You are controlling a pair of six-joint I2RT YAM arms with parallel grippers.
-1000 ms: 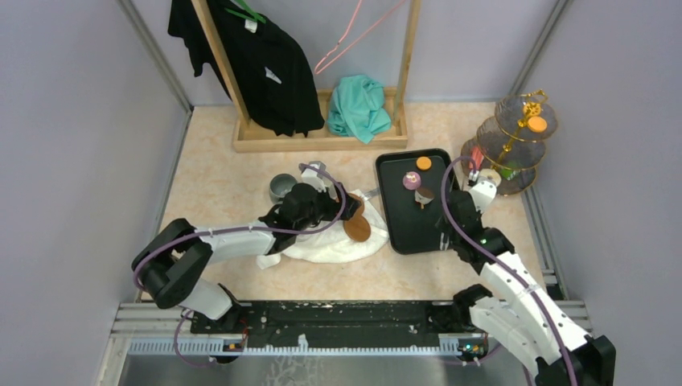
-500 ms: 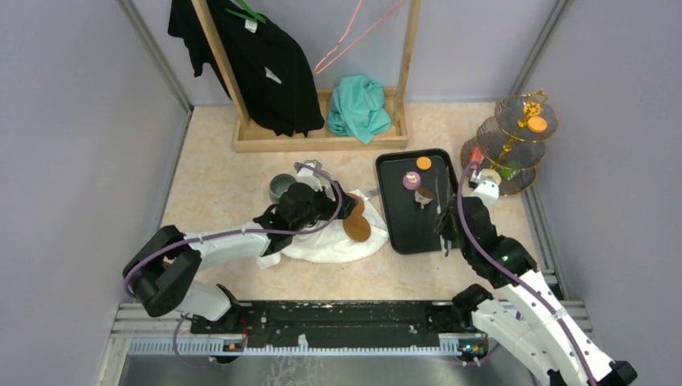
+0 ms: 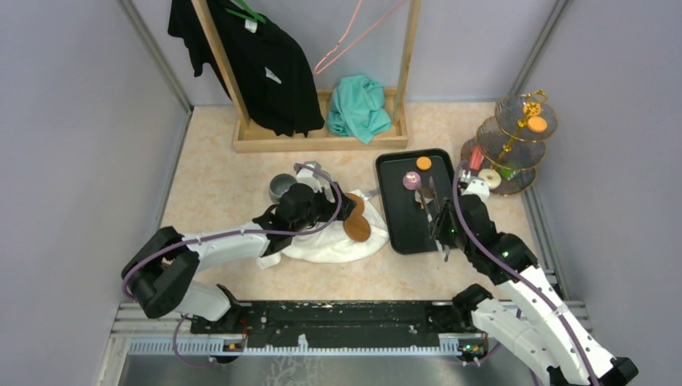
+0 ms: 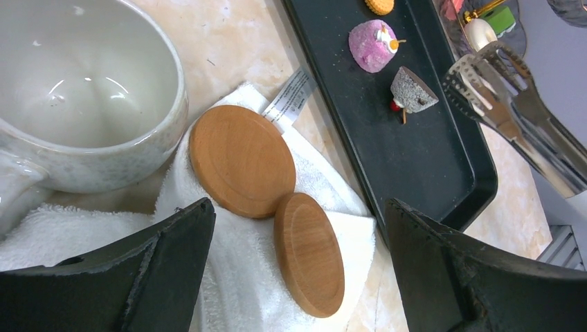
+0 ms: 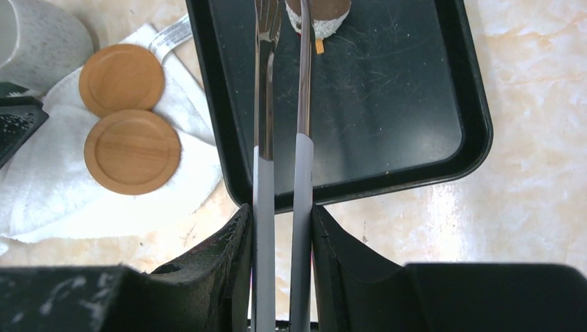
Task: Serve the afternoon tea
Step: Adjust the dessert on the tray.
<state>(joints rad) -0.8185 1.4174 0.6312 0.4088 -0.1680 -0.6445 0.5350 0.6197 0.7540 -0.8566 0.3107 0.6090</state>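
Top view: we see the three-tier stand (image 3: pixel 508 145) at far right, with sweets (image 3: pixel 412 180) waiting on the black tray (image 3: pixel 402 233). Left wrist: the left gripper (image 4: pixel 297 214), jaws spread and empty, hovers over two wooden coasters (image 4: pixel 242 160) beside the grey mug (image 4: pixel 83 90). Right wrist: the right gripper (image 5: pixel 280 235) pinches the metal tongs (image 5: pixel 280 104), one of their arms passing above a chocolate sweet (image 5: pixel 318 10), presumably to lift it.

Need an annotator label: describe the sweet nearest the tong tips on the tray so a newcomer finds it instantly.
Find the black tray right of the white towel. In its far half, nearest the tongs' tips, lies a brown-grey wedge with a white edge. Its neighbours, a pink dome and an orange disc, are round; it alone is angular.
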